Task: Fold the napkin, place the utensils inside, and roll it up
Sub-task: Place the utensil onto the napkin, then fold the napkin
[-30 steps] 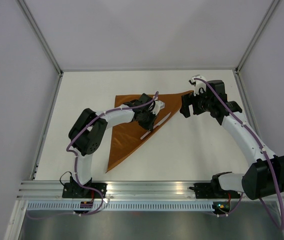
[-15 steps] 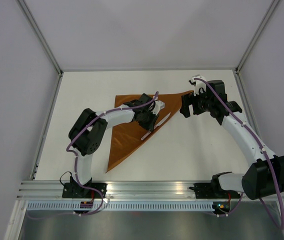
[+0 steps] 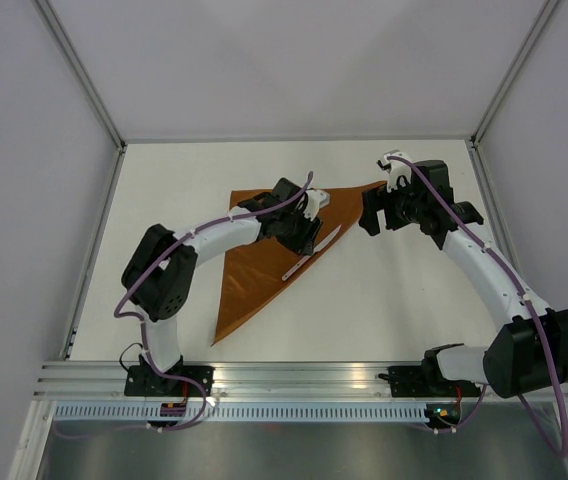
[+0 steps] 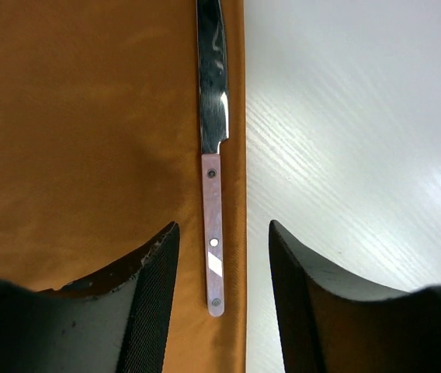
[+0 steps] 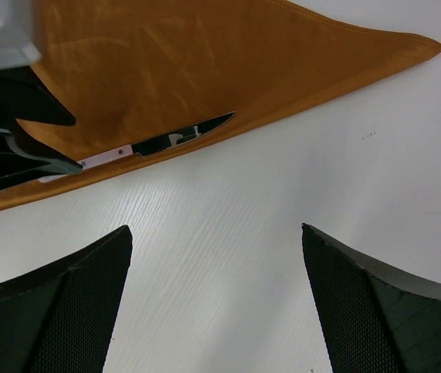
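Observation:
The rust-brown napkin (image 3: 252, 272) lies folded into a triangle on the white table. One of the utensils, a slim knife (image 3: 311, 252) with a shiny blade and a pinkish handle, rests along the napkin's right edge (image 4: 213, 155). My left gripper (image 4: 223, 225) hovers over the handle end, open, its fingers on either side of the handle and apart from it. My right gripper (image 5: 216, 228) is wide open over bare table, just off the napkin's right corner (image 5: 407, 45). The knife (image 5: 162, 143) lies ahead of it on the napkin (image 5: 205, 62).
Metal frame rails run along the table's left edge (image 3: 94, 250) and right edge (image 3: 489, 200), with grey walls behind. In the right wrist view the left gripper (image 5: 11, 148) shows at the left, beside the knife's handle.
My left gripper has opened above the knife, which still lies on the napkin's edge. Its elbow has swung left. The right arm has not moved.

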Available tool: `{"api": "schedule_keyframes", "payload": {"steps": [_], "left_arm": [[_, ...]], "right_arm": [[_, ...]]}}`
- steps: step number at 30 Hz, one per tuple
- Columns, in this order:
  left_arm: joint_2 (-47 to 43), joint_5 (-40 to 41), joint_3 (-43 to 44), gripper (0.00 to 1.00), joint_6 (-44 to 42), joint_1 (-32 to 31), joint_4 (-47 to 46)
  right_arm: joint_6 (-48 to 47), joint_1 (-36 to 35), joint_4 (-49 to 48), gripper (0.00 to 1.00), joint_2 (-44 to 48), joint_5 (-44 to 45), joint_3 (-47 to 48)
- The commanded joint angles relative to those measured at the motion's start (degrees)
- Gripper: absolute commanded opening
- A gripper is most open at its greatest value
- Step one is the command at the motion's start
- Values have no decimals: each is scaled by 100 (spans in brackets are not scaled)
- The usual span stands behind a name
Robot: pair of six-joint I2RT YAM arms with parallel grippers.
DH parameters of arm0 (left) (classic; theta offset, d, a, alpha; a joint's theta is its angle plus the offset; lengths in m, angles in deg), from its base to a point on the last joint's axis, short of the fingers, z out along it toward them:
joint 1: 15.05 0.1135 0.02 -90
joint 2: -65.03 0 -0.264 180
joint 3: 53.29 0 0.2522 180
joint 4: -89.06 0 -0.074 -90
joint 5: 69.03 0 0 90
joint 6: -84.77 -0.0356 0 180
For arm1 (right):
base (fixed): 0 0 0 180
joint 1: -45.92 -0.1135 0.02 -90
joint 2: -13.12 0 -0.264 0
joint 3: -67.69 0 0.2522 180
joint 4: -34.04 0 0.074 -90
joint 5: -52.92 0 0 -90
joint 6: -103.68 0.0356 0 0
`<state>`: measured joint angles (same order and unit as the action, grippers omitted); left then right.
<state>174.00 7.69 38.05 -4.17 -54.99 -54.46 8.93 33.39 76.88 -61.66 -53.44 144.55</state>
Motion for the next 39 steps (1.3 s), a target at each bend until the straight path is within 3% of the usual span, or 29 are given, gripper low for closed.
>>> {"api": "schedule_keyframes", "payload": {"steps": [1, 5, 8, 12, 16, 22, 33, 39], "left_arm": [[-805, 220, 258, 56, 359, 109, -110], [-1693, 746, 275, 57, 886, 530, 118], [-2615, 1204, 266, 58, 1885, 1336, 557], [-3749, 1230, 91, 60, 2521, 1945, 865], [-4637, 1652, 371, 61, 2750, 1947, 1417], [-5227, 1916, 1118, 62, 2873, 1947, 2122], [-5675, 2066, 1356, 62, 2970, 1947, 2772], [-6044, 2224, 1172, 62, 3005, 1947, 3001]], "right_arm": [[18, -21, -34, 95, -18, -235, 63], [-157, -56, 220, 92, -150, -385, 475], [-306, -205, 370, 90, -151, -464, 747], [-377, -1047, 318, 88, -159, -70, 889], [-438, -2853, -286, 85, -326, 808, 688], [-728, -4868, -1262, 81, -949, 1757, 292], [-1106, -6795, -2731, 71, -2188, 2558, 10], [-1379, -7096, -3372, 68, -2566, 2734, 2]]}}
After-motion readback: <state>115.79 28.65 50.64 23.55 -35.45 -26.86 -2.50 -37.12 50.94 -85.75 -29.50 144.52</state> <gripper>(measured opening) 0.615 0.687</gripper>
